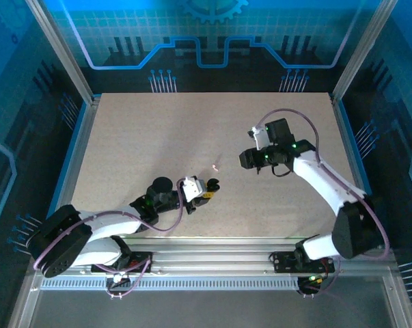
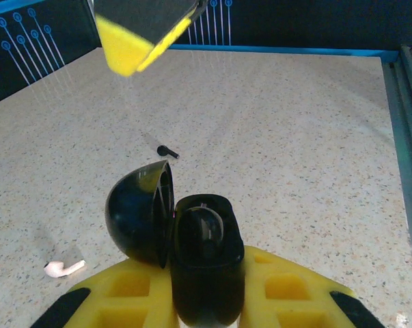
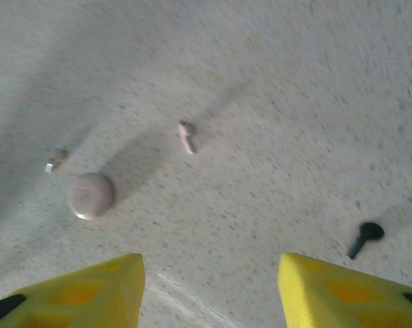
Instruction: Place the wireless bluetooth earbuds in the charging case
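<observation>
Gripping case [image 2: 206, 239] in left pincer [image 2: 206, 299]: clenched on the black base, hinged lid swung open to view-left, mouth facing up. Inside too dark to tell whether filled. Held well above the near middle of the desk [image 1: 158, 130].

Right pincer [image 3: 211, 273]: released, fingers apart, nothing between. Hovering over the desk, to the right of the case.

Two buds loose on the desk.
- Black bud [image 3: 364, 237]: just ahead of the right-hand finger in right wrist view, off the line of the gap. Long axis diagonal, head far-right, stem near-left. Seen also from the left wrist, just beyond the open lid.
- Pink bud [image 3: 187, 135]: farther ahead, close to the line of the gap, long axis roughly along the approach. From above, lying between the two pincers, to the left of the right one.

Pale round puck [image 3: 91, 195] and a small grey bit [image 3: 53, 162] left of the pink bud; kind not clear.

Judged next: pick with the right pincer, the only free one. For the pink bud, reaching forward and turning the wrist to close across the long axis, not along it.
</observation>
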Robot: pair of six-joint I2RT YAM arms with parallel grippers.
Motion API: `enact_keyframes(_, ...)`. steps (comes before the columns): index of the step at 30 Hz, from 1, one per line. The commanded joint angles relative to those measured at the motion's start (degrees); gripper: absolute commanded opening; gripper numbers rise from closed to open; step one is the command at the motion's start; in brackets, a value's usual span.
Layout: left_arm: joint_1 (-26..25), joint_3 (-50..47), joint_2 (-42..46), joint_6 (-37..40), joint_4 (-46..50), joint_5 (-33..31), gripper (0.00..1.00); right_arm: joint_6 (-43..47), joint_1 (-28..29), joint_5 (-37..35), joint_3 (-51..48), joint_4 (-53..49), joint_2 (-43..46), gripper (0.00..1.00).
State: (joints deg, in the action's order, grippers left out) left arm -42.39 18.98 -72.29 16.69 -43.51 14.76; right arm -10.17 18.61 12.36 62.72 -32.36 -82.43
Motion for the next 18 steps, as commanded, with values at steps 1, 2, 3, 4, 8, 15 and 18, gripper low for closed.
enact_keyframes(1, -0.1, 2.9, -1.4, 1.2, 0.0, 0.0, 0.13, -3.4, -3.0, -2.4, 3.7, -9.4, -5.6, 0.52)
enact_keyframes(2, -0.1, 3.0, -1.7, 1.3, 0.0, 0.0, 0.13, -4.4, -3.6, -3.1, 4.7, -10.1, -7.3, 0.52)
enact_keyframes(3, -0.1, 3.2, -2.1, 1.3, 0.0, -0.2, 0.13, -5.5, -4.5, -3.9, 5.5, -11.2, -9.1, 0.52)
enact_keyframes(4, -0.1, 3.4, -2.5, 1.3, 0.0, -0.3, 0.13, -6.1, -5.1, -4.5, 6.3, -11.9, -10.6, 0.52)
enact_keyframes(8, 0.0, 4.2, -4.0, 1.7, 0.3, -0.5, 0.13, -8.4, -5.7, -8.8, 8.6, -14.1, -15.3, 0.51)
enact_keyframes(15, 0.2, 5.9, -7.6, 2.1, -0.4, -0.2, 0.14, -10.9, -5.8, -12.1, 12.4, -15.0, -22.1, 0.47)
enact_keyframes(18, 0.3, 6.2, -8.5, 1.8, -1.3, -0.3, 0.14, -11.1, -5.8, -12.0, 13.6, -14.6, -24.0, 0.45)
